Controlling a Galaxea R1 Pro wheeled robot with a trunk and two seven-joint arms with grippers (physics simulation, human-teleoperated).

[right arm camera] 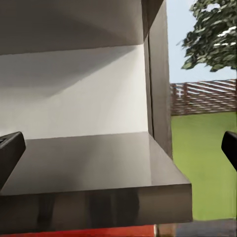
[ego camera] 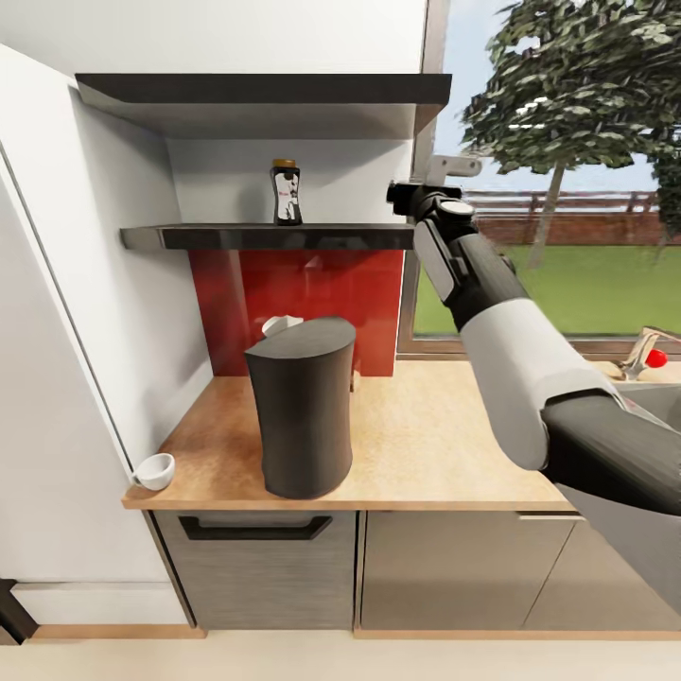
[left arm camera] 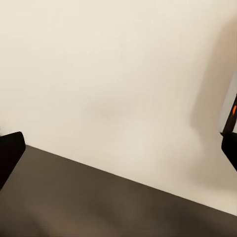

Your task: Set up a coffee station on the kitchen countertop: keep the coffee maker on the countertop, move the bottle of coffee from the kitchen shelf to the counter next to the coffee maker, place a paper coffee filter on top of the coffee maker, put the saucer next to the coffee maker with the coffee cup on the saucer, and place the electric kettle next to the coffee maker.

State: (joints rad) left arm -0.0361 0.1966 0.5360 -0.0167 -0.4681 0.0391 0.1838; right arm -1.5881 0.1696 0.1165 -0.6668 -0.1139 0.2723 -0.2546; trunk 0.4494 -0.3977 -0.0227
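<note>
Two dark shelves are seen in the head view above a wooden kitchen countertop (ego camera: pixel 426 445), and on the lower dark shelf (ego camera: pixel 265 236) a small dark bottle of coffee with a brown cap and a pale label (ego camera: pixel 287 193) stands upright, roughly midway along its length. On the countertop below, a tall dark grey coffee maker with a rounded body (ego camera: pixel 303 407) is set near the front edge, ahead of a glossy red backsplash panel (ego camera: pixel 303 293). A white rounded object, which cannot be identified, is partly hidden behind the top of the coffee maker. A small white coffee cup (ego camera: pixel 154 470) rests at the countertop's front corner beside the white wall, well apart from the coffee maker.

The right arm is raised toward the open end of the lower shelf, by the window frame, and the right gripper (ego camera: pixel 405 196) is held at shelf height, well apart from the bottle. In the right wrist view its two dark fingertips (right arm camera: pixel 10 153) are spread wide at the picture's edges, with nothing between them; the shelf's end and a green lawn with a fence are seen beyond.

In the left wrist view, the left gripper's dark fingertips (left arm camera: pixel 10 155) are likewise spread wide and empty, facing a pale surface and a dark one.
</note>
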